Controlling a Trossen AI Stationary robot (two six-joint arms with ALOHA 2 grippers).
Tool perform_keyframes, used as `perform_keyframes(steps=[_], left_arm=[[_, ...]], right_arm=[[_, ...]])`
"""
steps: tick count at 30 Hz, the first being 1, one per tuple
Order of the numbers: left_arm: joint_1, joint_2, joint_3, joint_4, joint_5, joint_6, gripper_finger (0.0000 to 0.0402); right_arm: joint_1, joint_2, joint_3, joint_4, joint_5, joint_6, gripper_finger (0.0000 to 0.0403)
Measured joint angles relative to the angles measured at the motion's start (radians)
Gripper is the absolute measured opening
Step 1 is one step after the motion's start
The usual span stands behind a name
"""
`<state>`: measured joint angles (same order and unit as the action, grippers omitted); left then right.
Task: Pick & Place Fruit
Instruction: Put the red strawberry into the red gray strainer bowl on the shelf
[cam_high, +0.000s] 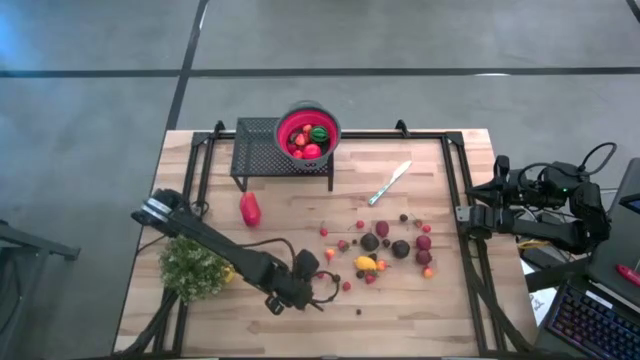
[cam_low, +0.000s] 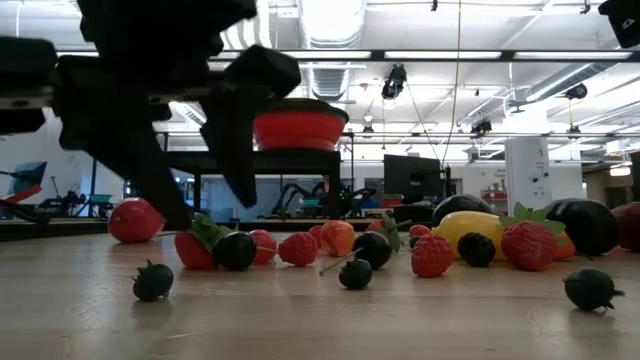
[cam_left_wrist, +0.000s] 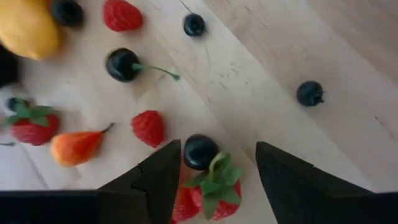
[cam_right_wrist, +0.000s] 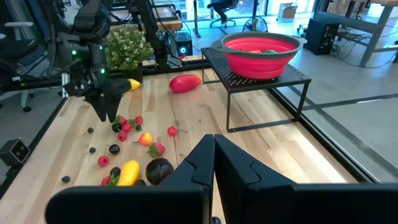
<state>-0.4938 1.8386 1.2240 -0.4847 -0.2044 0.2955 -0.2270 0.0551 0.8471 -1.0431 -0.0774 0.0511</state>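
1. One worktop (cam_high: 420, 310) carries a rack (cam_high: 262, 160) with a red bowl (cam_high: 308, 132) on top.
2. Left gripper (cam_left_wrist: 214, 171) hangs spread, unclenched, around a strawberry (cam_left_wrist: 211, 196) and dark berry (cam_left_wrist: 200, 151).
3. Right gripper (cam_right_wrist: 213, 162), clenched empty, waits at the right edge.
4. Fruit (cam_high: 385, 245) lies scattered mid-worktop.

Lots of little toy fruits (cam_high: 385, 248) lie spread on the wooden table: red berries, dark round ones, a yellow one (cam_high: 365, 264). A bigger red piece (cam_high: 249, 209) lies apart. Some fruit, maybe red and green, sits in the red bowl (cam_high: 308, 131).
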Motion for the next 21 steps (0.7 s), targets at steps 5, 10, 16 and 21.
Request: perform_keyframes(steps=[5,10,16,21], left_arm=[[0.002,0.012,0.0,0.003,0.001,0.006,0.0194],[0.01,0.012,-0.001,-0.004,-0.005,0.006,0.0167],[0.022,0.033,-0.002,-0.004,-0.004,0.005,0.0137],[0.024,0.042,-0.002,-0.001,-0.008,0.002,0.0118]], right_arm=[[0.0,0.0,0.0,0.0,0.0,-0.001,0.0008],[0.0,0.0,0.0,0.0,0.0,-0.001,0.0008],[0.0,0.0,0.0,0.0,0.0,-0.001,0.0008],[0.0,0.0,0.0,0.0,0.0,0.0,0.0008]])
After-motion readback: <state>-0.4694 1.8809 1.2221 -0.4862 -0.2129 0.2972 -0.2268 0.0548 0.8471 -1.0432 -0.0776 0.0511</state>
